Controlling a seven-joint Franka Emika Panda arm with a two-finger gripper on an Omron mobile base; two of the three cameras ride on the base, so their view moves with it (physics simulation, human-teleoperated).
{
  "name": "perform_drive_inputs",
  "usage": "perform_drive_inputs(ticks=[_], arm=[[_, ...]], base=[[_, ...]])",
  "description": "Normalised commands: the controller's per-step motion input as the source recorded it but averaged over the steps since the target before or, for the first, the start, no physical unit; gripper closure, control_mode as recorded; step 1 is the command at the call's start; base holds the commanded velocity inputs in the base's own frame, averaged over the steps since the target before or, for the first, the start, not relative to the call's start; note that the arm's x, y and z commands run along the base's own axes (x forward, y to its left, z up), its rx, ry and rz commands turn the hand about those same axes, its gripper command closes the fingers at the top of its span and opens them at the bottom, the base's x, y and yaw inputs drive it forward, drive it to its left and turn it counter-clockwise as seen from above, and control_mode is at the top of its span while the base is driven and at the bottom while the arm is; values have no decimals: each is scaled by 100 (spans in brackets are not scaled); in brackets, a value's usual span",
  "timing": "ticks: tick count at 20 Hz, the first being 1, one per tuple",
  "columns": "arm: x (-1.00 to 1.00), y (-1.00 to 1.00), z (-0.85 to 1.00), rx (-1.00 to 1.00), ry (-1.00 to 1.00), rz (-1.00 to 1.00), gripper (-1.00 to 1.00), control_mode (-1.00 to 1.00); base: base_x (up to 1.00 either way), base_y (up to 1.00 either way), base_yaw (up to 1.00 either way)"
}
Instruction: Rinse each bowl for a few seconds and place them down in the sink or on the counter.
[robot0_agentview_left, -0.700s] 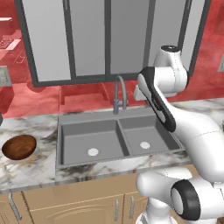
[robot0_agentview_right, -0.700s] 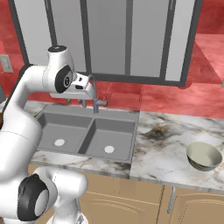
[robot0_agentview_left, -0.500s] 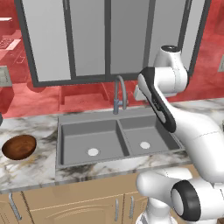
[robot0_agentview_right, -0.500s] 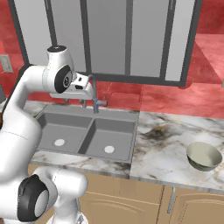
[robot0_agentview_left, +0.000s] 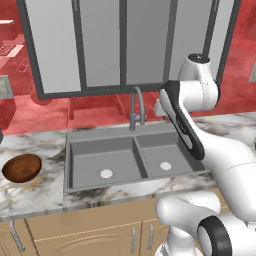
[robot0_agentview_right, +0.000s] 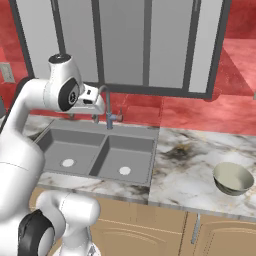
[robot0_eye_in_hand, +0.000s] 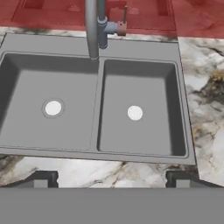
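Two bowls flank sink (unlabelled); hand open.

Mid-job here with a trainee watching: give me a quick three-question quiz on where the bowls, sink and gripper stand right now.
1. True or false: the dark reddish-brown bowl sits in a sink basin.
2. Which side of the sink is the pale bowl on, seen from the robot: A left, B right?
3. Fill in: the gripper hovers above the sink with its jaws ____.

Key
1. False; it rests on the counter, left of the sink.
2. B
3. open, holding nothing
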Motion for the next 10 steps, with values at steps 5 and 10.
perform_drive_inputs(ticks=[5,10], arm=[[-3,-3,0,0,-9,2,-100,-100],[0,-8,-2,0,-9,3,-100,-100]], base=[[0,0,0],[0,0,0]])
